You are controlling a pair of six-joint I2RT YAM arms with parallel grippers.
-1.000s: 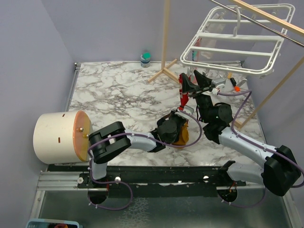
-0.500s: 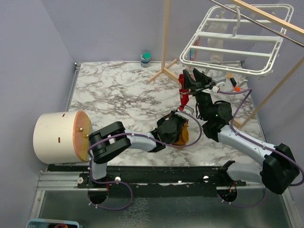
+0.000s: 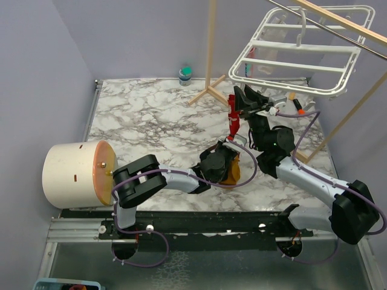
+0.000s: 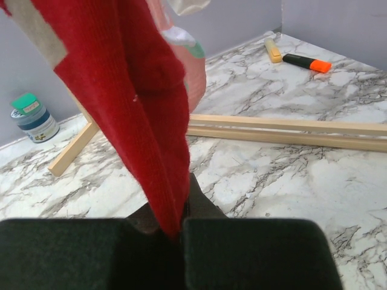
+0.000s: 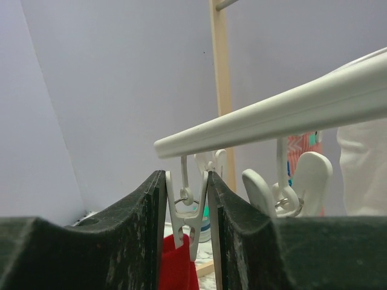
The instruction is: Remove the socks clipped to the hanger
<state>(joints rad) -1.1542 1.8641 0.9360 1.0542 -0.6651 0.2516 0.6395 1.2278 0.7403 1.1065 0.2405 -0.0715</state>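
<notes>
Red sock (image 4: 139,115): soft, light, limp; under hanger (image 5: 272,115), lower end pinched in left tool (image 4: 180,229); clip (image 5: 187,220) squeezed by right tool (image 5: 185,187)

Wooden post (image 3: 211,48) close left of hanger (image 3: 284,63).

Soft knit-cloth red sock (image 4: 139,109) in the matt black left gripper (image 4: 181,232), smooth white plastic clip (image 5: 188,222) and hanger (image 5: 290,115), glossy marble-look table (image 4: 290,175)
</notes>
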